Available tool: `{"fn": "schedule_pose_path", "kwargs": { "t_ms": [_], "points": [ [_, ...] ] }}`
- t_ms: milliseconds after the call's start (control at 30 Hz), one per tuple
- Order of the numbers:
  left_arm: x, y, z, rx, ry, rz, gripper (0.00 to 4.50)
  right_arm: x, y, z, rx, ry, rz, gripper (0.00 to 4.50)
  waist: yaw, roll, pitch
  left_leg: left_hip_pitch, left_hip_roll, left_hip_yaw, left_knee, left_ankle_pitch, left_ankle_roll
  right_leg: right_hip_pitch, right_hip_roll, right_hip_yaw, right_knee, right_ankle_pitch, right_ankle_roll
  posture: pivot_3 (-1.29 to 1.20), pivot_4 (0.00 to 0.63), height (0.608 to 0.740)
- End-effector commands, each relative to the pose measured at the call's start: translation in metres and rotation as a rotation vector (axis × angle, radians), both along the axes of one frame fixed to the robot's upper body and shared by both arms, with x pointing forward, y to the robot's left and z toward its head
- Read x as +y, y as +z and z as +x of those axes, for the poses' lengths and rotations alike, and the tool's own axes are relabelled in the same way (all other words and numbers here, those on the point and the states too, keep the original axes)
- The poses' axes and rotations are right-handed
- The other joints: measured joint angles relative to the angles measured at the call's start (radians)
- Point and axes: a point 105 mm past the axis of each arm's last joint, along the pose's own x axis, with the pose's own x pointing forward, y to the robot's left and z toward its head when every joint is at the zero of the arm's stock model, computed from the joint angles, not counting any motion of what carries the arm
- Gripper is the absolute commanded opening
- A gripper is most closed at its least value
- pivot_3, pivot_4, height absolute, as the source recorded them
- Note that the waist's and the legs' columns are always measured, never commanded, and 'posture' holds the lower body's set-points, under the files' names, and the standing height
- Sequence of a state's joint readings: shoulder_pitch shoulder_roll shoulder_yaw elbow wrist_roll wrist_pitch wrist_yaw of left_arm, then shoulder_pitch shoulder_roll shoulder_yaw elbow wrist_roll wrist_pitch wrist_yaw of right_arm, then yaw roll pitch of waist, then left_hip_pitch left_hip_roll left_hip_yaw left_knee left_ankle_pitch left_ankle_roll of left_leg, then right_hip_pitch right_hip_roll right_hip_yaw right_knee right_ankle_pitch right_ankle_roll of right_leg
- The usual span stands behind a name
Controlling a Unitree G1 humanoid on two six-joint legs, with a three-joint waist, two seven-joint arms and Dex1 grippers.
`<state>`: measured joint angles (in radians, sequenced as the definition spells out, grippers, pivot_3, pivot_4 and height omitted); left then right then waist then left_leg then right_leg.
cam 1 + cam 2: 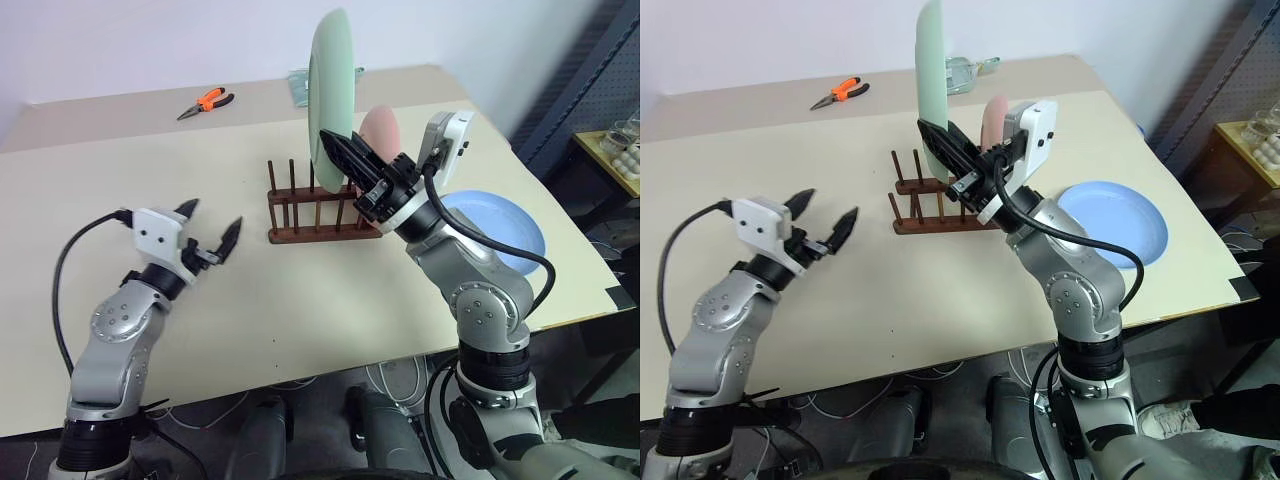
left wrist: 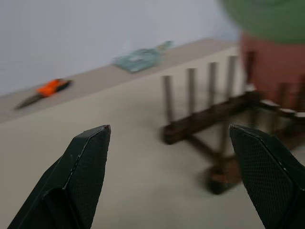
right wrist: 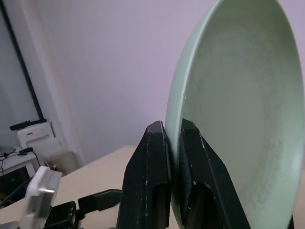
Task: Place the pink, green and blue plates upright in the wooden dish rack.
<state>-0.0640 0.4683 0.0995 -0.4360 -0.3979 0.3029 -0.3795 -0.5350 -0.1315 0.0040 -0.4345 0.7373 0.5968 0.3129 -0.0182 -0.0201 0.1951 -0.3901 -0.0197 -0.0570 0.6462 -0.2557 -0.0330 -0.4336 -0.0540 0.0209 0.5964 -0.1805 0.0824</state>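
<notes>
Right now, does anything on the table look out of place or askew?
Nothing looks spilled or damaged. The orange-handled pliers lie at the far edge, unrelated to dishes. The pink plate stands in the wooden dish rack, the blue plate lies flat, and the right gripper holds the green plate upright.

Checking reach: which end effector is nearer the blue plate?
Right. The right end effector holds the green plate above the rack, beside the blue plate; the left end effector is far across.
</notes>
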Motion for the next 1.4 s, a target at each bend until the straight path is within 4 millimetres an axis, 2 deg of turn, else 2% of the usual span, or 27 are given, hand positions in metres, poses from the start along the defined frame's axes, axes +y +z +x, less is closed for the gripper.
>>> {"fn": "schedule_pose_path", "kwargs": {
  "t_ms": [33,300,467,667,700,733,833,967,1067,1167,1267,1333,1367,1400],
  "points": [
    [-0.022,0.005,-0.012,0.010,-0.113,-0.013,4.06,-0.004,0.004,-0.002,0.005,0.003,0.028,0.00,0.000,0.000,0.000,0.000,0.000,0.000,0.000,0.000,0.000,0.000,0.000,0.000,0.000,0.000,0.000,0.00,0.150,0.739],
    [-0.040,0.007,-0.017,0.021,-0.167,-0.027,4.06,-0.005,-0.021,0.013,0.136,-0.001,-0.042,0.00,0.000,0.000,0.000,0.000,0.000,0.000,0.001,0.000,0.000,0.000,0.003,0.001,0.000,0.000,0.000,0.00,0.150,0.739],
    [-0.047,0.005,-0.017,0.026,-0.180,-0.031,4.06,-0.003,-0.028,0.022,0.211,0.018,-0.047,0.00,-0.001,0.000,0.000,0.000,0.000,0.000,0.001,0.000,0.000,0.000,0.003,0.001,0.000,0.000,0.000,0.00,0.150,0.739],
    [-0.049,0.005,-0.017,0.021,-0.183,-0.033,4.06,0.001,-0.033,0.023,0.235,0.047,-0.101,0.00,-0.001,0.000,0.000,0.000,0.000,0.000,0.001,0.000,0.000,0.000,0.004,0.001,0.000,0.000,0.000,0.00,0.150,0.739],
    [-0.049,0.005,-0.016,0.021,-0.183,-0.033,4.12,0.001,-0.034,0.023,0.229,0.042,-0.115,0.73,-0.001,0.000,0.000,0.000,0.000,0.000,0.001,0.000,0.000,0.000,0.004,0.001,0.000,0.000,0.000,0.00,0.150,0.739],
    [-0.049,0.005,-0.016,0.021,-0.182,-0.033,4.12,0.002,-0.034,0.023,0.225,0.036,-0.125,1.05,-0.001,0.000,0.000,0.000,0.000,0.000,0.001,0.000,0.000,0.000,0.004,0.001,0.000,0.000,0.000,0.00,0.150,0.739],
    [-0.050,0.004,-0.016,0.022,-0.181,-0.034,4.12,0.001,-0.028,0.024,0.133,-0.020,-0.196,2.55,-0.001,0.000,0.000,0.000,0.000,0.000,0.001,0.000,0.000,0.000,0.004,0.001,0.000,0.000,0.000,0.00,0.150,0.739],
    [-0.049,0.002,-0.015,0.026,-0.179,-0.032,4.12,-0.008,-0.019,0.029,0.031,-0.121,-0.288,2.55,0.000,0.000,0.000,0.000,0.000,0.000,0.001,0.000,0.000,0.000,0.004,0.001,0.000,0.000,0.000,0.00,0.150,0.739],
    [-0.048,0.001,-0.014,0.027,-0.177,-0.032,4.12,-0.019,-0.007,0.028,-0.092,-0.182,-0.399,2.55,0.003,0.000,0.000,-0.001,0.000,0.000,0.001,0.000,0.000,0.000,0.004,0.001,0.000,0.000,0.000,0.00,0.150,0.739],
    [-0.046,0.000,-0.013,0.028,-0.175,-0.030,4.12,-0.030,0.004,0.023,-0.160,-0.201,-0.440,2.55,0.003,0.000,0.000,-0.001,0.000,0.000,0.001,0.000,0.000,0.000,0.003,0.001,-0.001,0.000,0.000,0.00,0.150,0.739],
    [-0.045,-0.002,-0.011,0.028,-0.178,-0.023,4.12,-0.052,0.028,0.007,-0.312,-0.234,-0.474,2.55,0.004,0.001,0.000,-0.001,0.000,0.000,0.001,0.000,0.000,0.000,0.004,0.001,-0.001,0.000,0.000,0.00,0.150,0.739],
    [-0.043,-0.002,-0.008,0.024,-0.174,-0.019,4.12,-0.087,0.038,0.003,-0.296,-0.285,-0.444,2.55,0.008,0.000,0.000,-0.001,0.000,0.000,0.001,0.000,0.000,0.000,0.004,0.001,-0.001,-0.001,0.001,0.00,0.150,0.739],
    [-0.043,-0.002,-0.006,0.023,-0.177,-0.017,4.12,-0.111,0.032,0.006,-0.241,-0.337,-0.463,2.55,0.013,0.000,0.000,-0.001,0.000,0.000,0.002,0.000,0.000,0.001,0.004,0.001,-0.001,-0.001,0.002,0.00,0.150,0.739],
    [-0.043,-0.003,-0.004,0.024,-0.182,-0.014,4.12,-0.133,0.021,0.007,-0.188,-0.390,-0.513,2.81,0.021,-0.001,0.000,-0.001,0.000,-0.001,0.002,0.000,0.001,0.002,0.003,0.000,-0.002,-0.001,0.002,0.00,0.150,0.739]
  ]
}}
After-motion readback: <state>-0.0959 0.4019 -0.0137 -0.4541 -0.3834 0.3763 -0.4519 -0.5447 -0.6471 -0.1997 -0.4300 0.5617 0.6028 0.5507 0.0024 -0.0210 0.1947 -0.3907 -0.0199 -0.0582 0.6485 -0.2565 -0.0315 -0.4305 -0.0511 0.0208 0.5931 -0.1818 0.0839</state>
